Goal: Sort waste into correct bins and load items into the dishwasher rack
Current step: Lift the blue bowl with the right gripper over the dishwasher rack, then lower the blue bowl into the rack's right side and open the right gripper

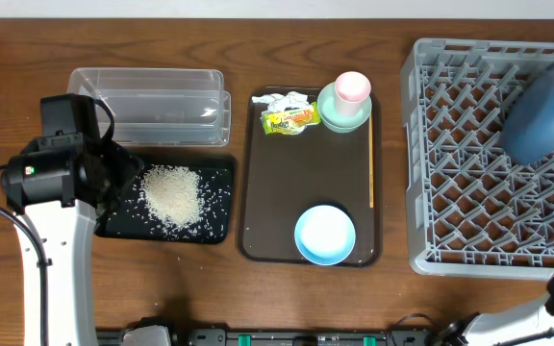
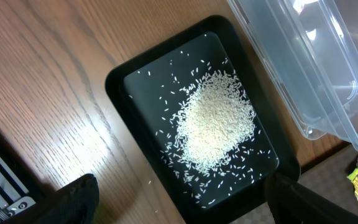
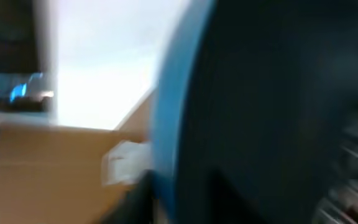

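The rice (image 1: pixel 171 195) lies heaped in the black tray (image 1: pixel 217 231); it also shows in the left wrist view (image 2: pixel 215 123). My left gripper (image 2: pixel 179 208) is open and empty above the tray's (image 2: pixel 120 84) near edge. The clear container (image 1: pixel 147 104) stands behind it, empty. The white tissue (image 1: pixel 282 99) and yellow wrapper (image 1: pixel 289 120) lie on the brown serving tray. The pink cup (image 1: pixel 352 87) stands in the mint-green bowl (image 1: pixel 329 117). The light-blue bowl (image 1: pixel 325 234) is at the tray's front. My right gripper (image 3: pixel 185 199) is shut on the rim of the dark-blue bowl (image 1: pixel 541 115), held tilted over the dishwasher rack (image 1: pixel 450 163); this view is blurred.
The brown serving tray (image 1: pixel 254 192) sits between the black tray and the rack. A thin wooden stick (image 1: pixel 370 163) lies along its right side. The left arm's body (image 1: pixel 51 173) overhangs the black tray's left end. A few rice grains lie on the wooden table (image 2: pixel 48 93).
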Tool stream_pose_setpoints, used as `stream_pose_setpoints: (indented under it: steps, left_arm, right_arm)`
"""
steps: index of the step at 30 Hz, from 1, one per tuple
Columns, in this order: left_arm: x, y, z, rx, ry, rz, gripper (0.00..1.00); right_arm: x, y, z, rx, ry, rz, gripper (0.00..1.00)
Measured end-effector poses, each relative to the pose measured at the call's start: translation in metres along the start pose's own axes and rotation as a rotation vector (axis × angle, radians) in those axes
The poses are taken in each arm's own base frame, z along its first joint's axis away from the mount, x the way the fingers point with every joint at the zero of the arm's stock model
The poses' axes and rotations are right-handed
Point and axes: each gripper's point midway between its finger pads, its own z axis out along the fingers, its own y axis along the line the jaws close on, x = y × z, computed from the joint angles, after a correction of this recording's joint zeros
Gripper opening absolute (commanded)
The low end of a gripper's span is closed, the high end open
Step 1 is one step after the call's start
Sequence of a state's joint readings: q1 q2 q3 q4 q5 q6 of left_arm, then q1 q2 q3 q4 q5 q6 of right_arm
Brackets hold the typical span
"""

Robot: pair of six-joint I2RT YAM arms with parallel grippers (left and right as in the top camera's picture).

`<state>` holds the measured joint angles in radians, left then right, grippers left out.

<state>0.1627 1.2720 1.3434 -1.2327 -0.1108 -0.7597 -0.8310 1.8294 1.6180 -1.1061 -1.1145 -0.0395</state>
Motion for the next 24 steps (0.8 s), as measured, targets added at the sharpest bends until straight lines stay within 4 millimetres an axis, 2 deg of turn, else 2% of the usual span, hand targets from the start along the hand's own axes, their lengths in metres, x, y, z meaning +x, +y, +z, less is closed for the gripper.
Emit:
stream_pose_setpoints:
  steps: [1, 2, 3, 6, 9, 17, 20, 23, 24]
  left_arm:
    - [0.000, 0.000, 0.000, 0.000, 0.000, 0.000, 0.88]
    - [0.000, 0.000, 0.000, 0.000, 0.000, 0.000, 0.88]
    - [0.000, 0.000, 0.000, 0.000, 0.000, 0.000, 0.88]
    - [0.000, 0.000, 0.000, 0.000, 0.000, 0.000, 0.88]
    - [0.000, 0.000, 0.000, 0.000, 0.000, 0.000, 0.88]
    - [0.000, 0.000, 0.000, 0.000, 0.000, 0.000, 0.88]
    - [0.000, 0.000, 0.000, 0.000, 0.000, 0.000, 0.88]
    - [0.000, 0.000, 0.000, 0.000, 0.000, 0.000, 0.88]
    - [0.000, 0.000, 0.000, 0.000, 0.000, 0.000, 0.88]
  right_arm:
    - [0.000, -0.011, -0.006, 0.060, -0.011, 0.033, 0.61]
    - [0.000, -0.021, -0.012, 0.120, -0.019, 0.066, 0.88]
    - [0.001, -0.030, -0.017, 0.172, -0.025, 0.097, 0.99]
    - [0.006, -0.046, -0.033, 0.301, -0.049, 0.166, 0.99]
    - [0.011, -0.044, -0.050, 0.386, -0.085, 0.199, 0.99]
    - [0.019, -0.003, -0.105, 0.587, -0.287, 0.158, 0.99]
    - [0.018, 0.013, -0.119, 0.625, -0.366, 0.122, 0.99]
    - [0.019, 0.024, -0.118, 0.632, -0.387, 0.099, 0.95]
    - [0.018, 0.028, -0.114, 0.630, -0.384, 0.085, 0.90]
